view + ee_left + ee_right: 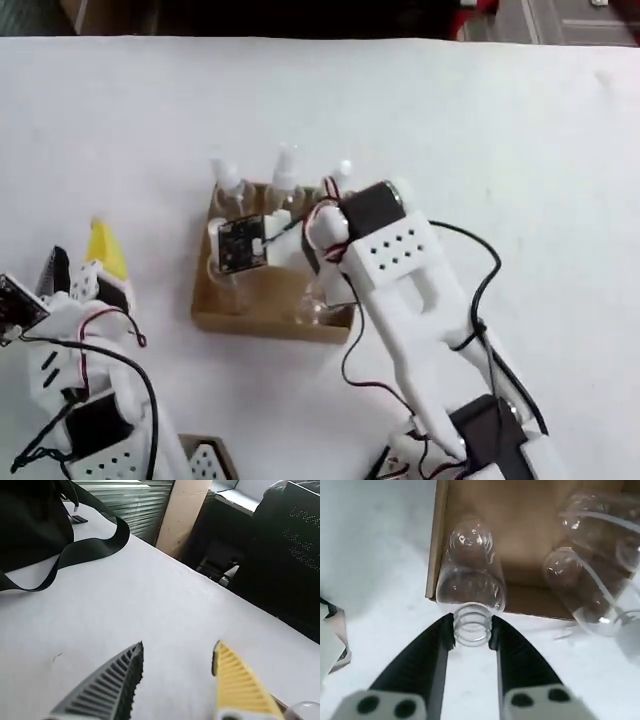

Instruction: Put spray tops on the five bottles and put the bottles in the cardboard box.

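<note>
Clamped hard in the right gripper (472, 622): the bare threaded neck of a clear bottle (470, 587), with no spray top on it. Held by the neck, probably because that narrow ribbed part gives the black claw a sure hold where the round, slippery body would not. Tipped over the right wall of the cardboard box (436, 540), body inside and neck outside; hard to tell whether resting on the box floor or hanging free. Beside it in the box, topped bottles (590, 580) with thin tubes running down inside them, and from above three white spray heads (285, 168) lined up along the far wall, likely packed there to leave the near side free. Judging by the open thread, either going in unfinished or being drawn out for a top. Parked well apart from the box, over bare table (150, 595): the left gripper (178, 647), grey and yellow fingers spread and holding nothing, out of the working arm's way.
</note>
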